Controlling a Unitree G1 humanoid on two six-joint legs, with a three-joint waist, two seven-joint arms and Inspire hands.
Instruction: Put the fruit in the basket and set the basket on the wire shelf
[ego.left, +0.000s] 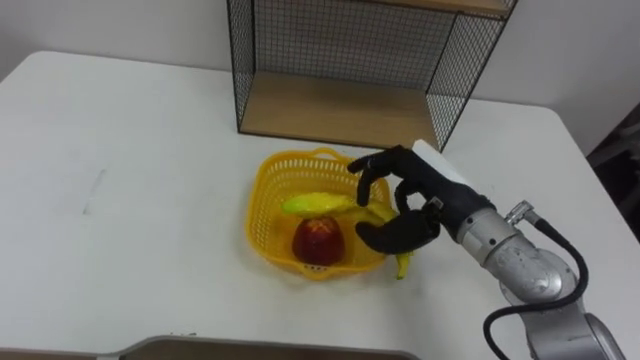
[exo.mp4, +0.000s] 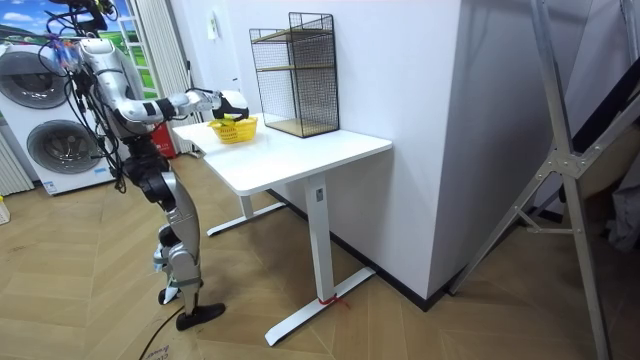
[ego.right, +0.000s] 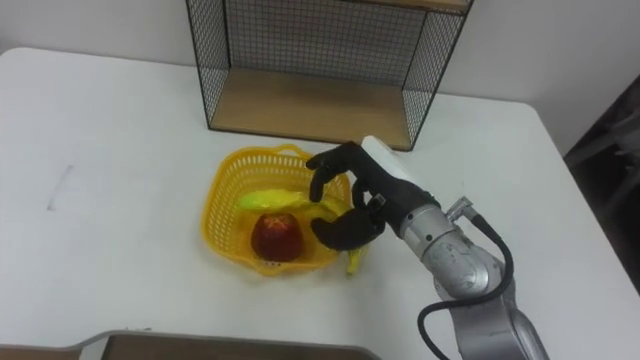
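Right hand (ego.left: 420, 205) over right rim of basket (ego.left: 262, 195), fingers curled round banana (ego.left: 318, 204). Banana lies half inside, tail poking out past near-right rim. Apple (ego.left: 318, 240) inside, near side. Judgement: shift banana left, clear of rim, before letting go; avoid tipping basket. Wire shelf (ego.left: 340, 110) just beyond, far side.
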